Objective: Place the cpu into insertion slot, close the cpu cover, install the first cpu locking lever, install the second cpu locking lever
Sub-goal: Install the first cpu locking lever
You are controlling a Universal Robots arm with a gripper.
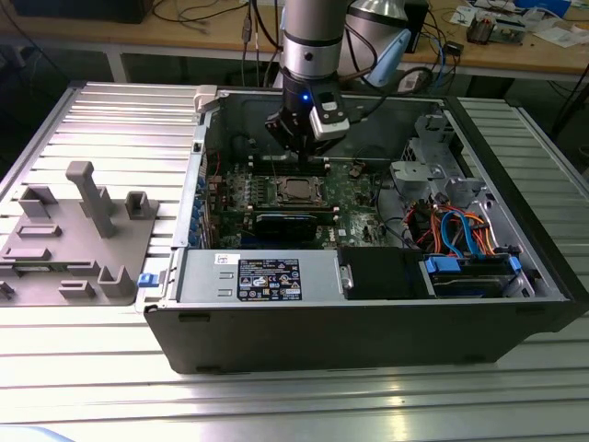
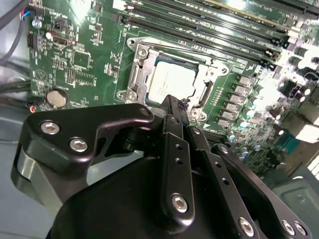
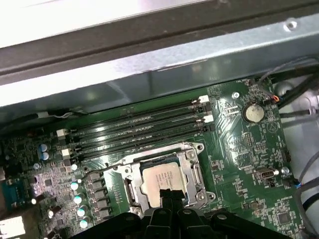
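Holds tool (image 3: pixel 170 192) narrow, tips together and empty, by edge of cpu (image 3: pixel 160 179) framed by flat-lying cpu cover (image 3: pixel 193 172) on motherboard (image 3: pixel 239 149).

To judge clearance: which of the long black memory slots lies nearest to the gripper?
The memory slot directly bordering the cpu cover; the other slots lie beyond it, toward the case wall, farther from the gripper.

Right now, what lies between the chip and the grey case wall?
Long black memory slots lie side by side between the chip and the grey case wall, in the first wrist view.
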